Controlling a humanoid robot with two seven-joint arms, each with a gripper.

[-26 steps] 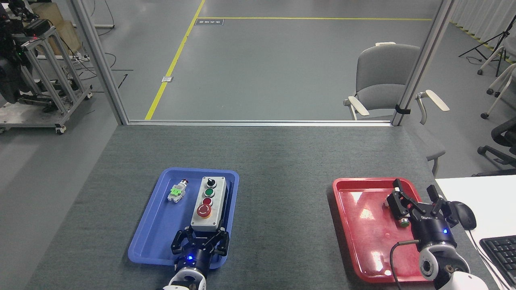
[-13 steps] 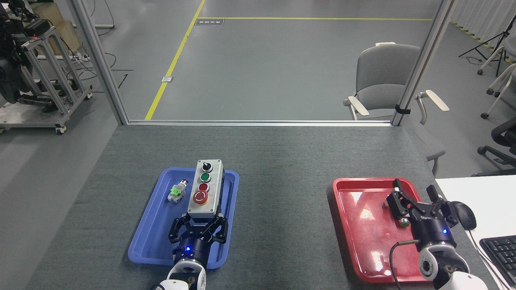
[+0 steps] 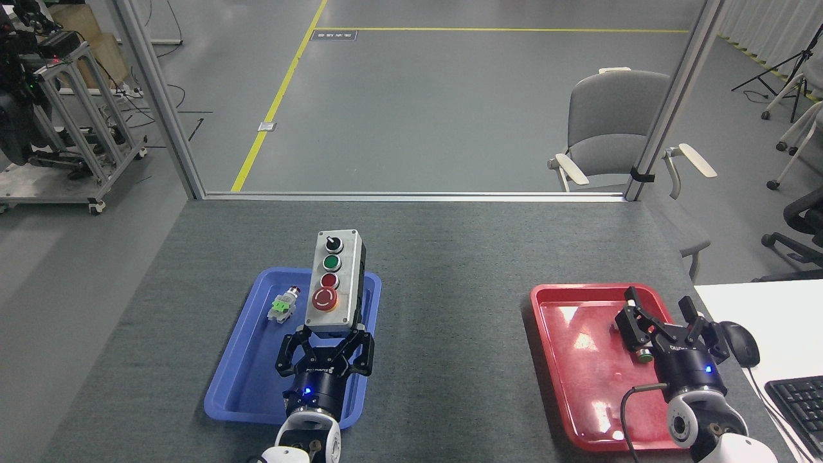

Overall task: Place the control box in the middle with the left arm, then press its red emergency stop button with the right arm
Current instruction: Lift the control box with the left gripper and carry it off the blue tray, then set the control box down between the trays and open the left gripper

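Head view: left gripper [image 3: 326, 339], fingers clamped on the control box [image 3: 333, 281] near end, risks tilting it at 12 o'clock; right gripper [image 3: 663, 314] fingers apart.

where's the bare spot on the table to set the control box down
The grey table lies bare between the blue tray and the red tray, and beyond both trays. The blue tray is crowded: left pincer, control box, small switch part.

Keyboard [image 3: 797, 402] cut off by the right edge. Control box [image 3: 334, 283] near end shows between left gripper fingers. Small part under right gripper [image 3: 662, 315] is a green push button.
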